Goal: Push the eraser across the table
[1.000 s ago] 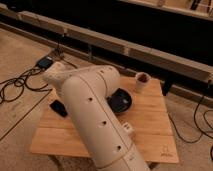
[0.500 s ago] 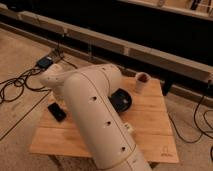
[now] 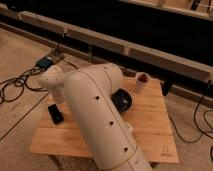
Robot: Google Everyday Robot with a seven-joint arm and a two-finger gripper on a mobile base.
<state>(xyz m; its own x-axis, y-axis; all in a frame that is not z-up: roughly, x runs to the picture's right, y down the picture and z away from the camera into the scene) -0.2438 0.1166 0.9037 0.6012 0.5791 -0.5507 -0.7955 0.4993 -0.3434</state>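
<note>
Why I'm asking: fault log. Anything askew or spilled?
Nothing stands out: eraser lies flat on the table, bowl and cup upright, nothing spilled. The gripper is near the eraser.

We see the slatted wooden counter (image 3: 150, 125) bearing the eraser (image 3: 56, 114) by its left edge, a dark bowl (image 3: 122, 100) mid-counter and a white container (image 3: 142, 82) near its far right corner. The tool (image 3: 59, 101) hangs near the eraser.

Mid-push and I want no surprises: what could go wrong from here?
The eraser lies near the table's left edge, with the gripper just behind it; a push outward could drop it off. The arm hides the table's middle, and the dark bowl sits beside it, so a sweep might bump it.
</note>
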